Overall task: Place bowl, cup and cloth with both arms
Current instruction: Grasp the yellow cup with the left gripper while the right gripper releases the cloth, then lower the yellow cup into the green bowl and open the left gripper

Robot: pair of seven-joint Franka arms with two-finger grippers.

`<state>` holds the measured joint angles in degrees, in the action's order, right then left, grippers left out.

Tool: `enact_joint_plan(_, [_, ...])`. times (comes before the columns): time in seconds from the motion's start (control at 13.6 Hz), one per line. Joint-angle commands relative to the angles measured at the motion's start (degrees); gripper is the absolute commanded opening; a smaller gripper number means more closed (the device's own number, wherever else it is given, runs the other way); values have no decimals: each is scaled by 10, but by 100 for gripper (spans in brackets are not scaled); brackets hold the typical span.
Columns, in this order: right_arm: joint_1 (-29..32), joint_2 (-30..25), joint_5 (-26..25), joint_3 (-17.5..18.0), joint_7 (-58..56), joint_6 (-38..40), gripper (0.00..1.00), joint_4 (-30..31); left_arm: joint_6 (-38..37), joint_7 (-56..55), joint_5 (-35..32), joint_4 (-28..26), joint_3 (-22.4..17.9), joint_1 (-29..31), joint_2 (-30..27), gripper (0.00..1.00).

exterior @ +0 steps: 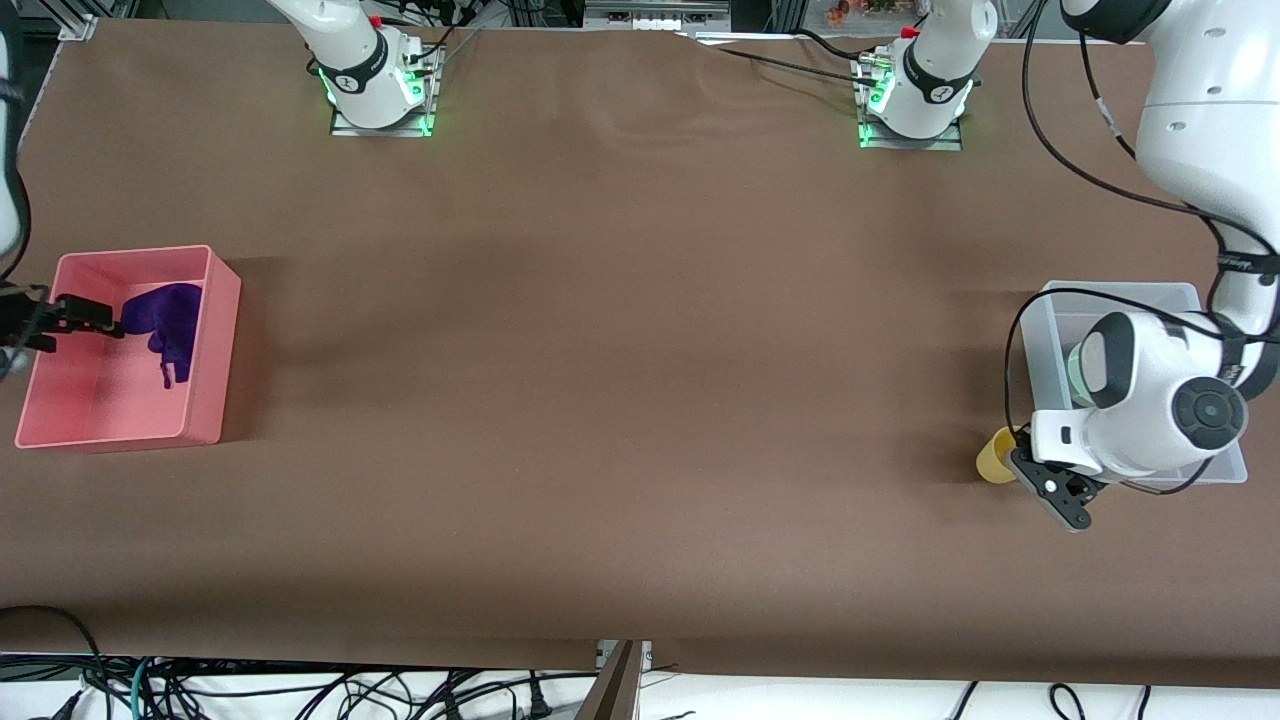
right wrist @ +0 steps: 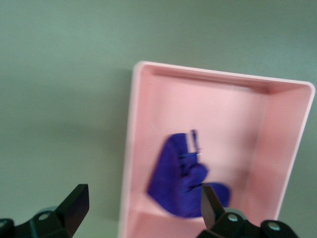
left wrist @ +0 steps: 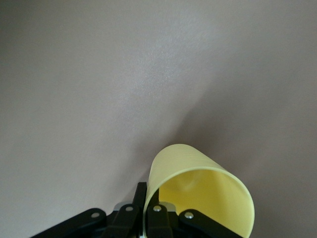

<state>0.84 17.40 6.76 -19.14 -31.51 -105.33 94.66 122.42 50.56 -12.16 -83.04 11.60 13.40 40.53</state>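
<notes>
Inside the pink bin [exterior: 205, 400], at the right arm's end of the table, the purple cloth [exterior: 170, 325] is seen lying crumpled on the floor of the bin, toward the wall farther from the front camera. Over that bin the right gripper [exterior: 85, 318] is held, its black fingers spread wide with nothing between them; in the right wrist view the two fingertips [right wrist: 74, 206] are shown well apart, with the cloth [right wrist: 181, 183] and the bin's pink rim [right wrist: 129, 148] below them.

At the left arm's end, the yellow cup [exterior: 997, 456] is gripped by the left gripper [exterior: 1040, 480], just beside the corner of the clear plastic bin [exterior: 1120, 295] that is nearer the front camera. The cup is roughly upright. The left arm is folded over that clear bin, wrist bent down, so most of the bin is covered by the white wrist housing. A sliver of the mint-green bowl [exterior: 1075, 365] is glimpsed inside the bin, under the arm.

What the front view hides is given by the left wrist view: the cup's wall [left wrist: 198, 193] is pinched between the black fingers [left wrist: 148, 215], one inside the rim and one outside, with the open mouth turned toward the camera and bare brown table [left wrist: 124, 74] below it.
</notes>
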Motion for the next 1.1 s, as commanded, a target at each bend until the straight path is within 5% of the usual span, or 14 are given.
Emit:
enact_joint_plan(0.0, [3, -43, -55, 86, 149, 86, 100, -43, -145, 6, 20, 48, 3, 3, -60, 0])
enact_joint_plan(0.15, [3, -61, -100, 152, 254, 144, 100, -69, -248, 6, 20, 58, -1, 9, -105, 0])
enact_joint_plan(0.37, [2, -89, -96, 190, 276, 179, 100, -85, -323, 14, 4, 13, -4, 55, -150, 0])
enact_joint_plan(0.66, [3, -107, -86, 203, 272, 184, 100, -86, -125, 46, -27, -179, 1, 147, -203, 0])
enact_joint_plan(0.81, [3, -128, -87, 201, 269, 177, 100, -86, -11, 74, -27, -241, 1, 176, -199, 0])
enact_joint_plan(1.03, [3, -141, -89, 195, 268, 187, 100, -85, 30, 75, -28, -281, 0, 186, -186, 0])
